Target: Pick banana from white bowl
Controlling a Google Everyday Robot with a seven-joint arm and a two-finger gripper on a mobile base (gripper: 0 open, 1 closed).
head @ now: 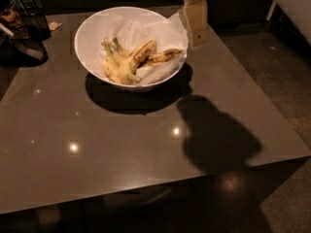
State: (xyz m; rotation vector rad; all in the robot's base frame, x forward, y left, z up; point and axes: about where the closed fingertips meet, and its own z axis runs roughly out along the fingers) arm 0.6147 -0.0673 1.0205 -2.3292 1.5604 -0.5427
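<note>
White and glossy, the bowl sat toward the far edge of the grey stone tabletop, about midway between its far corners, lined with crinkled white paper. The banana, plump and yellow with brown speckles, lay in the middle of the bowl among the other fruit, its greenish stem pointing toward the far edge. A thinner, browner banana lay just beside it on the right. My gripper hung above the table just outside the bowl's right rim, toward the far right corner, holding nothing; how wide it stood I could not make out. My shadow fell near the right edge.
</note>
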